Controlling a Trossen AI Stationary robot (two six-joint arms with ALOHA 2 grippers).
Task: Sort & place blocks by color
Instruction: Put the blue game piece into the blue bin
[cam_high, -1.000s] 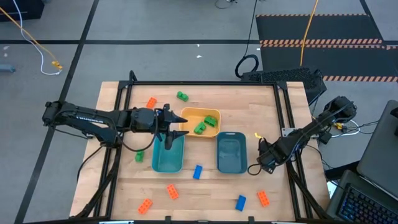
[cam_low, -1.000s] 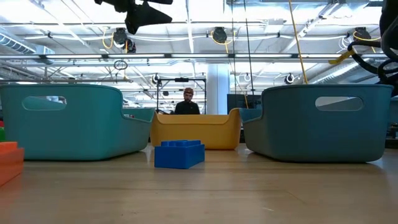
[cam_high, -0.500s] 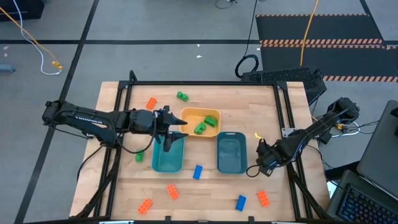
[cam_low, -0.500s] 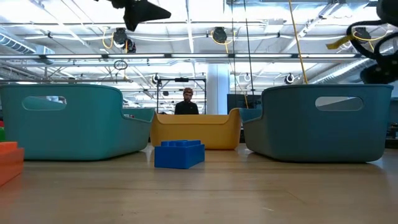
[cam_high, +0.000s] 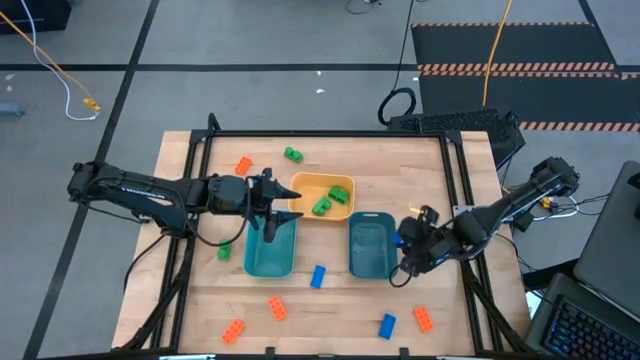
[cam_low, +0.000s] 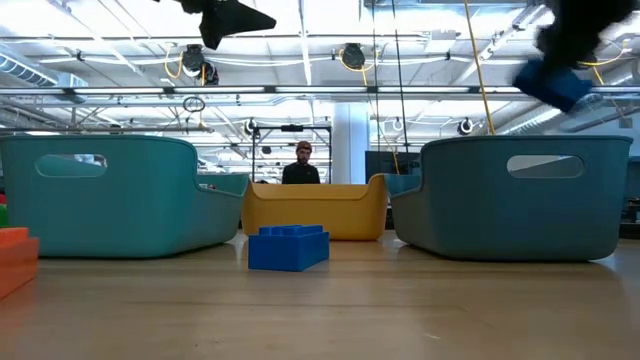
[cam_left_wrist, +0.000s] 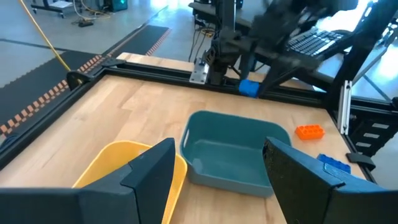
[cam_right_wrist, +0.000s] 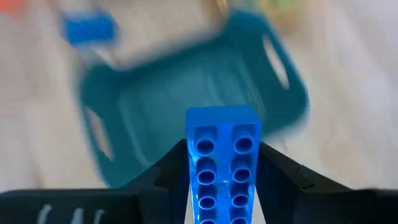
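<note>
A blue block (cam_right_wrist: 222, 163) sits clamped between the fingers of the right claw (cam_high: 408, 247), held above the near edge of the right teal bin (cam_high: 371, 246). The right arm reaches in high from the worktop's right side. The left claw (cam_high: 283, 210) hangs over the left teal bin (cam_high: 269, 252) with its fingers spread and nothing between them. Other blocks lie scattered on the wooden worktop (cam_high: 330, 300): orange (cam_high: 277, 309), blue (cam_high: 318, 276) and green (cam_high: 292, 154), with green ones (cam_high: 322, 205) in the yellow bin (cam_high: 318, 184). Beyond the worktop a person (cam_low: 302, 165) stands in a workshop hall. In the low view the carried block is a blur.
</note>
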